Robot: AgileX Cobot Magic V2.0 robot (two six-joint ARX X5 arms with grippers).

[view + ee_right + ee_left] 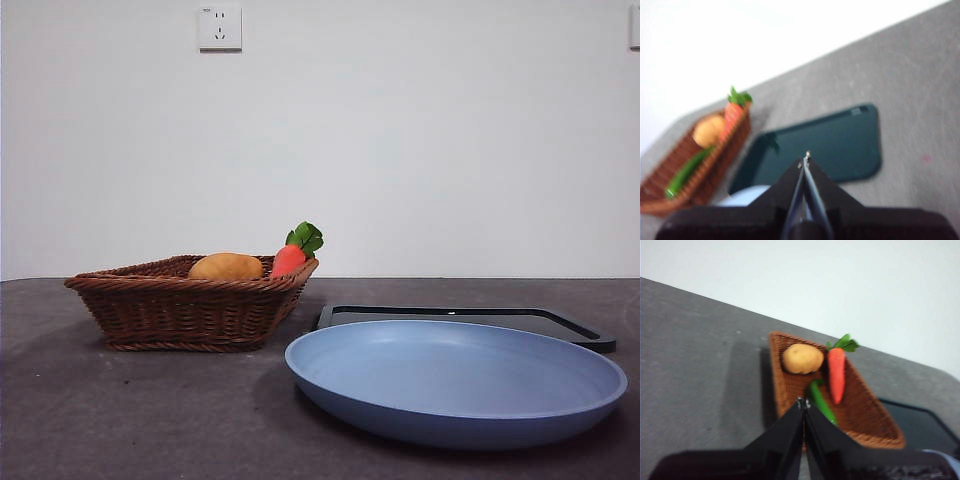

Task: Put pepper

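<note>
- Inside the basket lies the pepper, flat on the weave, its tip toward my left gripper.
- At the pepper's twelve o'clock sits the potato; the carrot lies just beside it at two o'clock.
- My left gripper has its jaws pressed together, holding nothing.
- My right gripper, jaws also together and empty, waits short of the dark tray.
- I judge nothing is grasped yet: I should spread the left jaws, straddle the pepper's middle, and avoid the carrot.
- Right of the basket, in front of the tray, sits the blue plate, probably the goal.
</note>
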